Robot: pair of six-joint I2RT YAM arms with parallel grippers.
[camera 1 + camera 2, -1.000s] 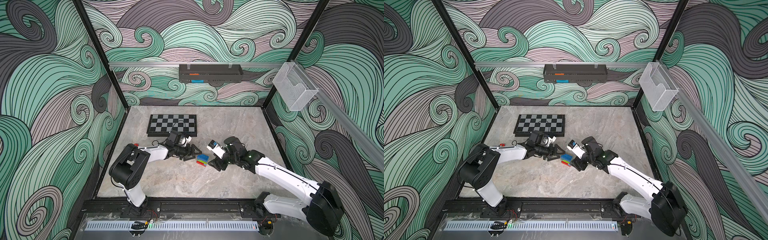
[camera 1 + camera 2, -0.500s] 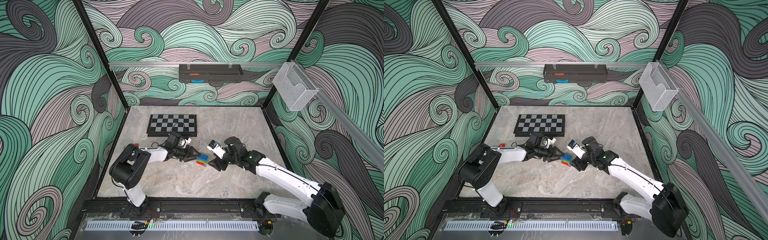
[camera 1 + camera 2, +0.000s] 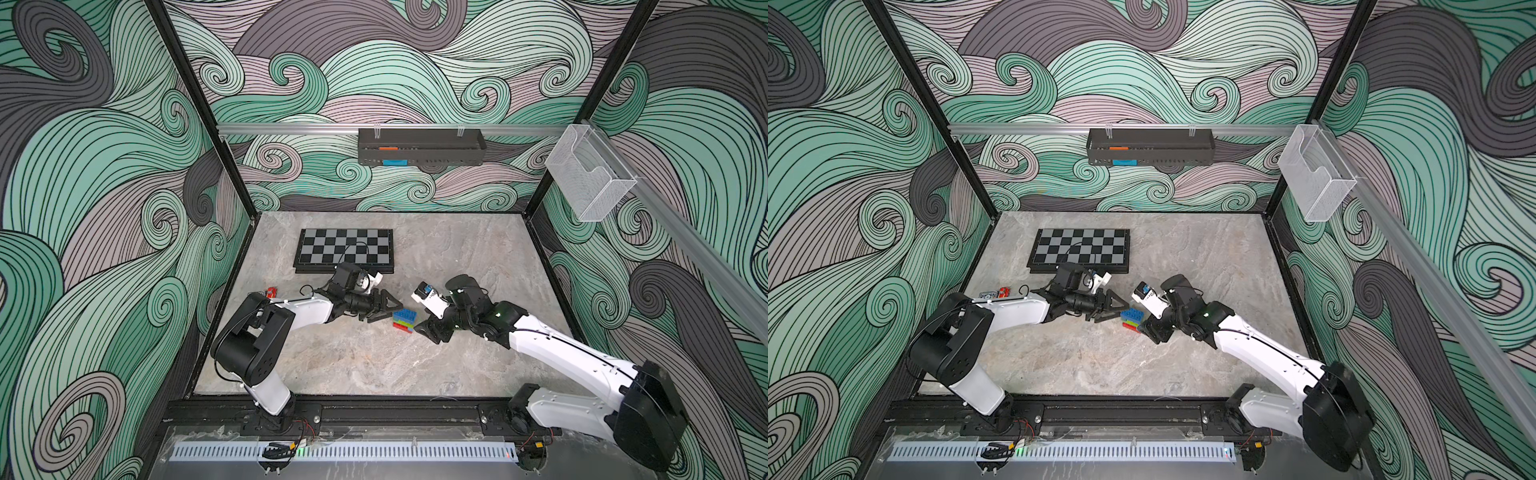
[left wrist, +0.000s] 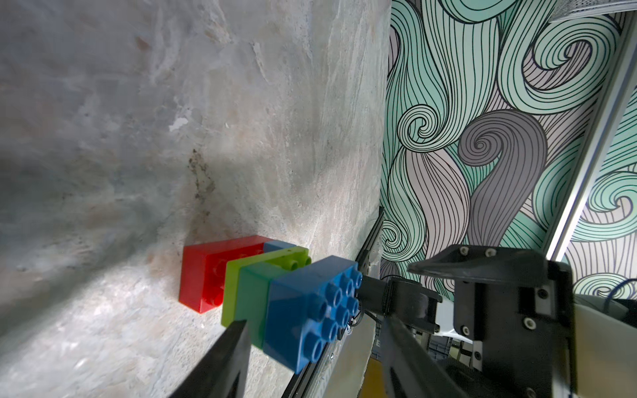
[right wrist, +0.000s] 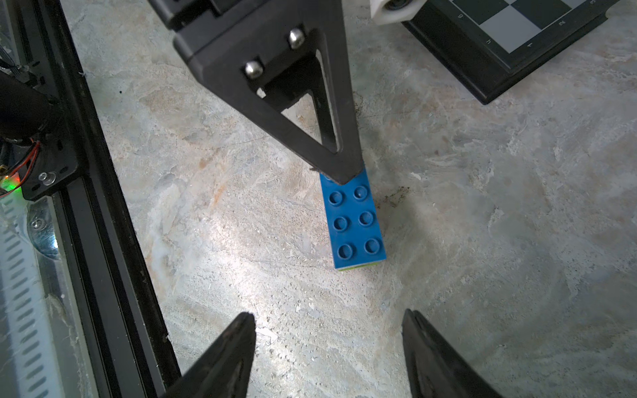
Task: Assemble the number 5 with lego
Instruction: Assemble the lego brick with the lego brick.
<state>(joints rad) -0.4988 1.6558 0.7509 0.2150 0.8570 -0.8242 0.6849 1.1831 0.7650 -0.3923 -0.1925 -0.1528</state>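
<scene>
Item: blocky multicolour lego-brick number 5 (image 3: 404, 321), upright on grey marbled tabletop (image 3: 374, 357), between your grippers. Left gripper (image 3: 386, 311): part-open, straddling the dark-blue studded top brick (image 5: 353, 220), gripping nothing. Right gripper (image 5: 328, 315): wide, empty. Hazard: pulling left away askew could snag, toppling it.

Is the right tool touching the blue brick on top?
Apart. The right wrist view shows bare table between the open right tool and the dark-blue brick.
</scene>
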